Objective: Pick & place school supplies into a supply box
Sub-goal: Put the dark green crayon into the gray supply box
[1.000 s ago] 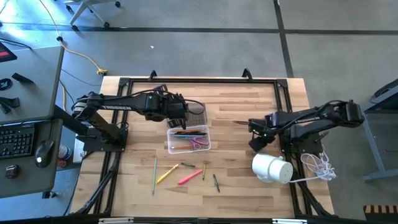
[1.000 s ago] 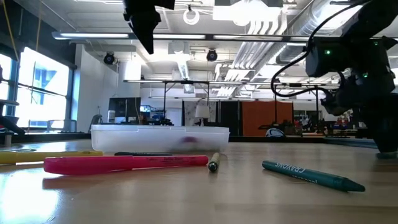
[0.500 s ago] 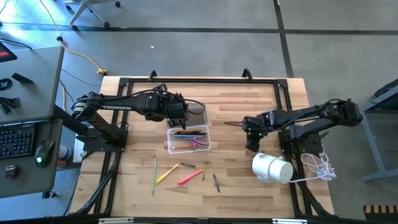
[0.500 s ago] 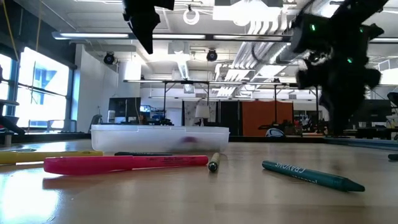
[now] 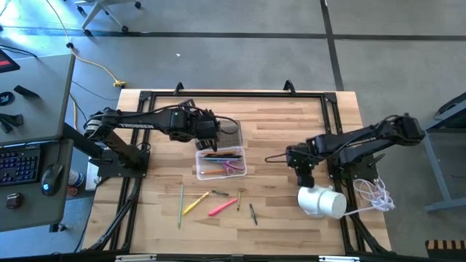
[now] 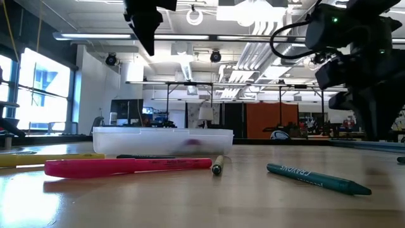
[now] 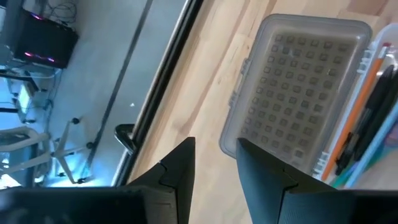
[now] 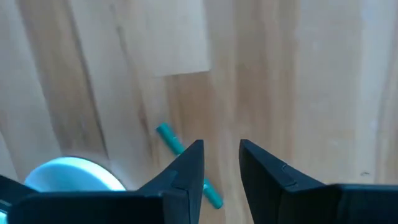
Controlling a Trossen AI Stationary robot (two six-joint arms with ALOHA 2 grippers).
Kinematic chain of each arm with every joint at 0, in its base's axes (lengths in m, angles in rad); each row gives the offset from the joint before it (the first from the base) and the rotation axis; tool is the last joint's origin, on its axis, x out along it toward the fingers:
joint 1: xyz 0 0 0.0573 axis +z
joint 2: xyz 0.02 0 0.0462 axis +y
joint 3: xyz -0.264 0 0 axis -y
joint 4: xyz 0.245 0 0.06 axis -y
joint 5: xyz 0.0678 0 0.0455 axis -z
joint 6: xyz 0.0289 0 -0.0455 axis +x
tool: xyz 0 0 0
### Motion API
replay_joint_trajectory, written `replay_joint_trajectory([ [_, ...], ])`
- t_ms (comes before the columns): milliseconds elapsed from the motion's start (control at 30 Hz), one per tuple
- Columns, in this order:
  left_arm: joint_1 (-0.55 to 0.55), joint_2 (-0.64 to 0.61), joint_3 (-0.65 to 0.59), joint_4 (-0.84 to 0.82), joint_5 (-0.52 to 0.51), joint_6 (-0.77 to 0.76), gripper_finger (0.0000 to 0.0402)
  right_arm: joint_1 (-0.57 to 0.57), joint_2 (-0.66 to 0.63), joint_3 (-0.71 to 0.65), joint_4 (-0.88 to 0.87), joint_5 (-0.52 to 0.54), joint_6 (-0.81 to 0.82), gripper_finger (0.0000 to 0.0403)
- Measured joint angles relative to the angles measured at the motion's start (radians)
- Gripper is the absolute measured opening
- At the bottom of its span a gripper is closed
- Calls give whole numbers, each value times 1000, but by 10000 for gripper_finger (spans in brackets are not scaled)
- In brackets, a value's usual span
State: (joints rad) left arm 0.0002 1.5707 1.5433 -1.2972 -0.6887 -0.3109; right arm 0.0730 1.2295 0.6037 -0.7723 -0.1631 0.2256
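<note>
- The left gripper (image 5: 211, 131) hangs above the table (image 5: 277, 211) at centre-left of the high view, over the ribbed lid (image 7: 298, 93); its jaws stand a little apart with nothing between them.
- The box (image 5: 220, 163) lies just below that gripper in the high view, open, with pens and purple scissors (image 5: 233, 167) inside; the lid lies beside its upper edge.
- In the low view the box (image 6: 162, 140) sits at centre, behind the loose supplies.
- Loose on the table below the box: a green pencil (image 5: 180, 205), a yellow pen (image 5: 195, 202), a pink marker (image 5: 222, 207), and a dark pen (image 5: 253, 213).
- The right gripper (image 5: 304, 175) is at centre-right of the high view, pointing down just above the white cylinder (image 5: 320, 201); its jaws are parted and hold nothing.
- A teal crayon (image 8: 186, 171) lies on the wood under the right jaws, partly hidden by one finger (image 8: 186, 174).
- In the low view the crayon (image 6: 316, 178) lies at lower right.
</note>
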Motion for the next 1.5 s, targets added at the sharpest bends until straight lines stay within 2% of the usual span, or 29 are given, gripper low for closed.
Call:
replay_joint_trajectory([
  [400,0,0,0,-6,24,-9,152,209,1,2,-9,0,1,87],
  [500,0,0,0,-6,24,-9,152,236,1,2,-17,54,18,87],
  [767,0,0,0,2,24,-9,152,242,16,2,-14,73,26,87],
  [1067,0,0,0,7,24,-9,152,242,192,11,28,50,18,87],
  [1133,0,0,0,7,24,-9,152,241,219,8,30,75,28,87],
  [1233,0,0,0,8,24,-9,152,244,222,7,30,131,44,87],
  [1500,0,0,0,8,24,-9,152,244,219,2,82,127,42,87],
])
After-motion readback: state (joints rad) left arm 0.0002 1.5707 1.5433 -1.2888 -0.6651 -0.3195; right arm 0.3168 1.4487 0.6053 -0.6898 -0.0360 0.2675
